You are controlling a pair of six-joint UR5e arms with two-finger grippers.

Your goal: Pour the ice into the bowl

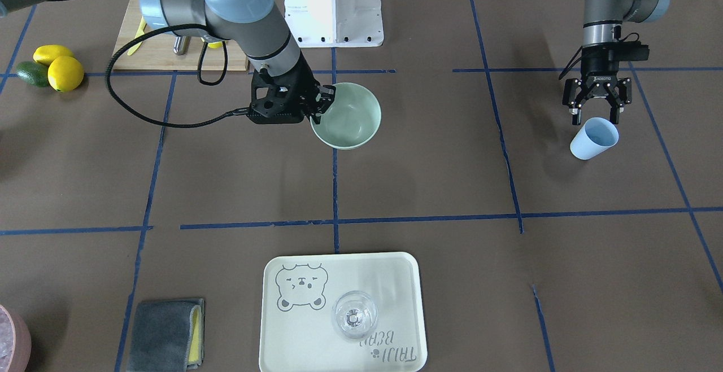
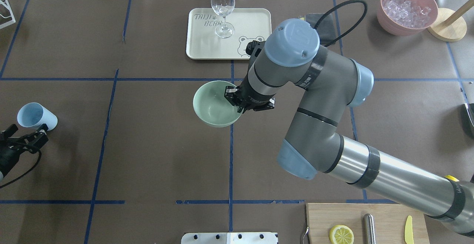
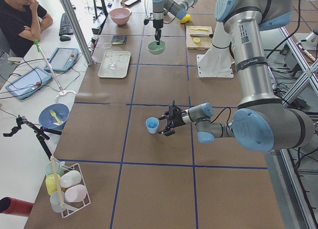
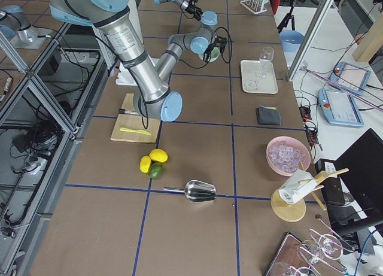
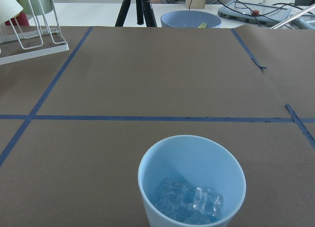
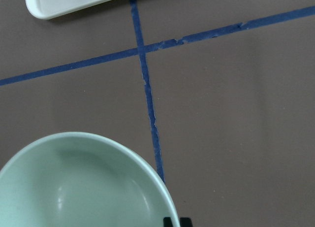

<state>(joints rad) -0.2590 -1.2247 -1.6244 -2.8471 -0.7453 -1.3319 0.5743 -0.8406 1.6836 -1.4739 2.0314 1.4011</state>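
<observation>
The pale mint-green bowl (image 1: 356,118) is held up above the table's middle, over the blue centre line, and looks empty. My right gripper (image 1: 322,101) is shut on its rim; the right wrist view shows the bowl (image 6: 83,187) with the fingertips (image 6: 170,221) at its edge. The light blue cup (image 1: 593,139) stands far to my left. The ice (image 5: 194,202), a few clear cubes, lies in its bottom. My left gripper (image 1: 594,113) is open just behind the cup, its jaws apart and not around it. In the overhead view the cup (image 2: 35,116) is just beyond that gripper (image 2: 27,136).
A cream tray (image 2: 200,47) with a wine glass (image 2: 222,10) lies beyond the bowl. A pink container of ice (image 2: 407,9) stands far right. A cutting board (image 2: 370,214) with a lemon slice, lemons (image 1: 56,70), a grey cloth (image 1: 164,332) and a metal scoop (image 4: 200,191) lie around.
</observation>
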